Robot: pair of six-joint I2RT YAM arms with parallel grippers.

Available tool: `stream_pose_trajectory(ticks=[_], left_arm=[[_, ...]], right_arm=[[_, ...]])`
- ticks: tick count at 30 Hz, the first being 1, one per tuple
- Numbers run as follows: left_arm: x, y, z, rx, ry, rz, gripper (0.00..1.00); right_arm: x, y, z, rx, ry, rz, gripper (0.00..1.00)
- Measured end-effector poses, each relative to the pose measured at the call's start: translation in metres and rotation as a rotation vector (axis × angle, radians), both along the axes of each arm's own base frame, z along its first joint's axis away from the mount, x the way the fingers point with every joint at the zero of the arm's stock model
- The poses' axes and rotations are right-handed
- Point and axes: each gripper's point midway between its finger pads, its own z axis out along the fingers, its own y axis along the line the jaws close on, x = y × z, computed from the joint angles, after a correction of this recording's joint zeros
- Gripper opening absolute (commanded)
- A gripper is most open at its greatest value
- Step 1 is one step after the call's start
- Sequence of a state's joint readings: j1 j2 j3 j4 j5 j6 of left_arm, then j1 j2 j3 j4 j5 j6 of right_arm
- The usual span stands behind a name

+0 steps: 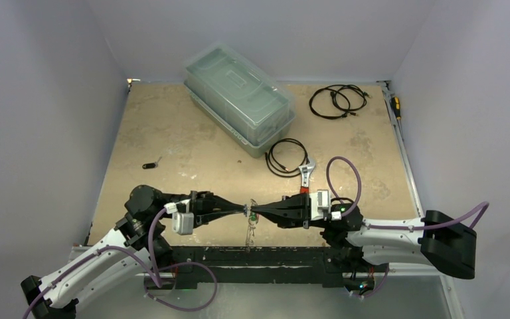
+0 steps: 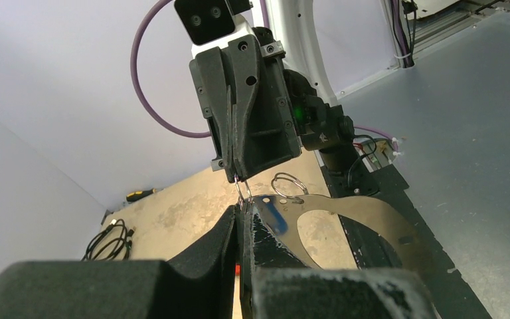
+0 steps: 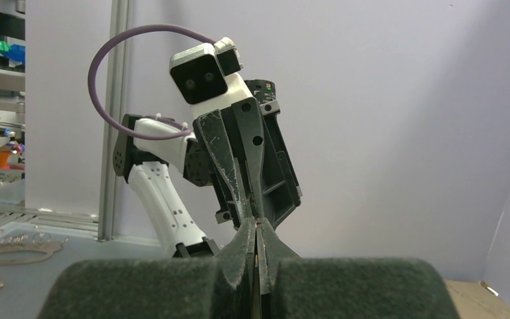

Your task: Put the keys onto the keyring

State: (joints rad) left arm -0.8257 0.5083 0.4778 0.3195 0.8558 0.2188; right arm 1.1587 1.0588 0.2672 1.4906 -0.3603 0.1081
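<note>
Both arms meet tip to tip over the table's near edge. My left gripper is shut on the edge of the keyring, a wide, flat silvery loop with small numbered holes. It hangs below the tips in the top view as the keyring. My right gripper is shut on a small wire ring at the loop's edge. A second wire ring sits on the loop nearby. A small black-tagged key lies on the table at the left.
A lidded clear plastic box stands at the back. Two black coiled cables and a wrench lie behind the right arm. A screwdriver lies along the right edge. Another silvery ringed loop rests on a grey surface off the table.
</note>
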Motion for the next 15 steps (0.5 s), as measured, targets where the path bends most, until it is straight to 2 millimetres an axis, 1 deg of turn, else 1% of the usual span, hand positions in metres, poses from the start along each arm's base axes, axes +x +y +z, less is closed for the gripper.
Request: stream_pose_trajectory(ticks=[7,15], left_arm=[[-0.0005,-0.0003,-0.0007,0.003,0.001,-0.005,0.0],[-0.0003,-0.0007,-0.001,0.004,0.001,-0.005,0.0]], right_arm=[[0.0,0.0,0.0002,0.0,-0.001,0.001,0.0],[-0.0009,0.0004,0.0049,0.009,-0.01,0.005,0.0]])
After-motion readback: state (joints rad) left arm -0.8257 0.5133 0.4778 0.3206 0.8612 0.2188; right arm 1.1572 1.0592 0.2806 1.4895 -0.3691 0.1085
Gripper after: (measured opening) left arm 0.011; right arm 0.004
